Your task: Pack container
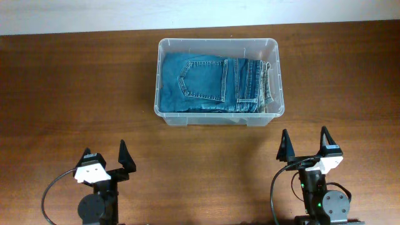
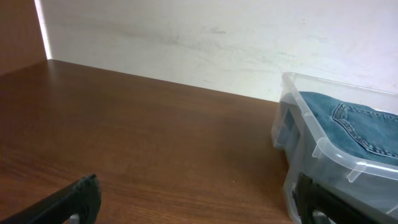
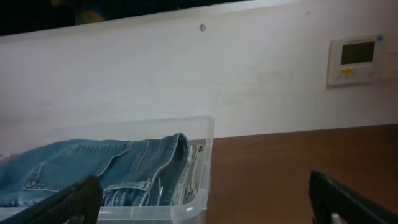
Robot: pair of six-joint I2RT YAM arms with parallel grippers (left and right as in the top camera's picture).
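The clear plastic container [image 1: 275, 50] stands at the back middle of the brown table, with folded blue jeans [image 1: 206, 84] lying inside it. In the left wrist view the container [image 2: 323, 152] is at the right with the jeans [image 2: 364, 127] showing over its rim. The right wrist view has the container [image 3: 202, 134] at lower left, jeans [image 3: 112, 165] inside. My left gripper [image 1: 105, 157] rests open near the front left edge, well away from the container. Open too, my right gripper [image 1: 305, 142] sits at the front right, just below the container's right corner. Neither holds anything.
A white wall runs along the table's far edge [image 1: 75, 15]. A thermostat panel [image 3: 353, 59] hangs on that wall at the right. Bare wood [image 1: 75, 94] lies left of the container and bare wood [image 1: 344, 81] lies to its right.
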